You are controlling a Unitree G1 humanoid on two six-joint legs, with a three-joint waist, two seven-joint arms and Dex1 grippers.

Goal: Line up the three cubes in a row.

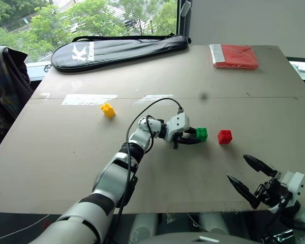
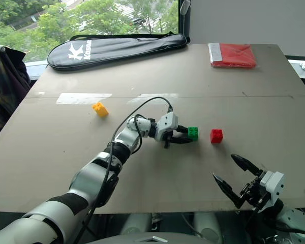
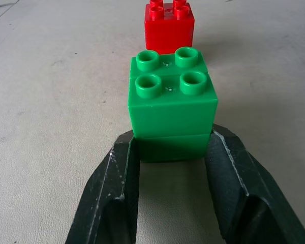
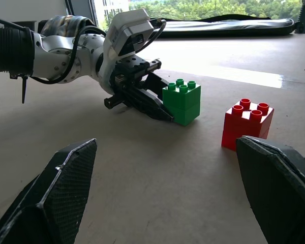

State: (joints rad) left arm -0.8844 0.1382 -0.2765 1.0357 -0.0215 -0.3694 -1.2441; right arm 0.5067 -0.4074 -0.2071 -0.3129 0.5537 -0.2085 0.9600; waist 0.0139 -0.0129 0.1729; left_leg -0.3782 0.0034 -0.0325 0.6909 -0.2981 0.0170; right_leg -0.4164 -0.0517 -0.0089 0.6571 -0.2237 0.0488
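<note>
Green cube between left claw fingers.

Big tan table: yellow cube sits far left, green cube and red cube close together, plus black racket bag and red cloth at the back.

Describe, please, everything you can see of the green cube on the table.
The green cube is a small glossy plastic toy brick with four round studs on top and a seam around its middle, as if two bricks were stacked. It stands upright on the grey table, clamped low at its sides between the black fingers of the left gripper. The red cube stands close beside it, apart, on the far side from the gripper.
</note>
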